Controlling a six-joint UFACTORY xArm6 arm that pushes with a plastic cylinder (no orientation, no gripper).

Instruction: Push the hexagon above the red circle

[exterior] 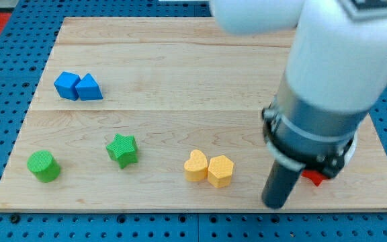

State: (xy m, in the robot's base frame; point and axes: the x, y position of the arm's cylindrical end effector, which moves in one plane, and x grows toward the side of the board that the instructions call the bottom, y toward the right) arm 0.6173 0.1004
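So the yellow hexagon sits low on the wooden board, touching a yellow heart on its left, just left of my tip, a bare rod with no jaws, while a red block, mostly hidden, peeks out at right.

Bright, even overhead light; soft short shadows under the blocks; the near arm looms blurred, slightly overexposed.
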